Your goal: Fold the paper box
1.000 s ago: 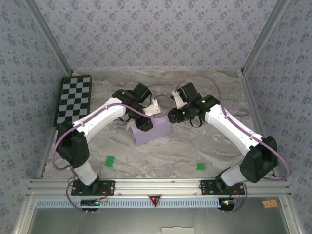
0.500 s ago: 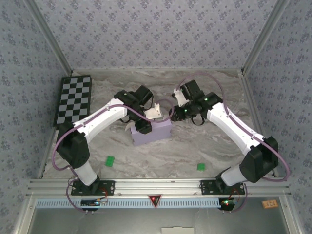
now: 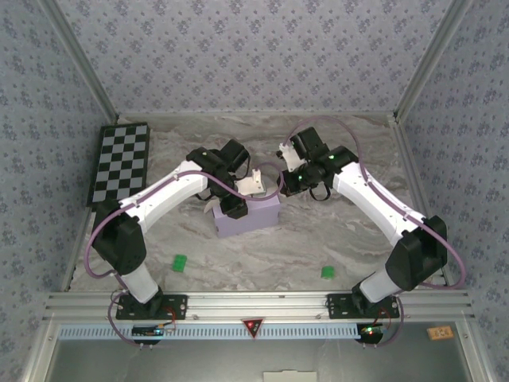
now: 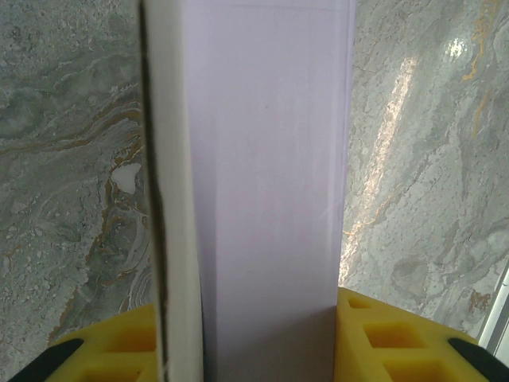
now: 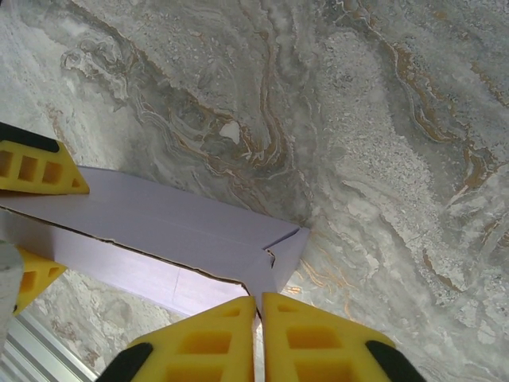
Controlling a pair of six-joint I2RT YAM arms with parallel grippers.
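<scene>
The paper box lies mid-table, pale lavender outside, with a cream flap standing up at its back. My left gripper is part open across it. In the left wrist view the lavender panel runs up between the yellow fingers, and a cream edge shows on the left. My right gripper is at the box's right end. Its yellow fingers stand almost together, and a thin corner flap of the box runs down into the gap at the right gripper.
A black-and-white checkerboard leans at the back left. Two small green pieces lie near the front edge. Patterned walls close in the marbled table on three sides. The left gripper's fingers show at the box's left end.
The right gripper's jaws have closed from partly open to nearly touching, and its arm has drawn slightly back and left. The left gripper and the box have stayed put.
</scene>
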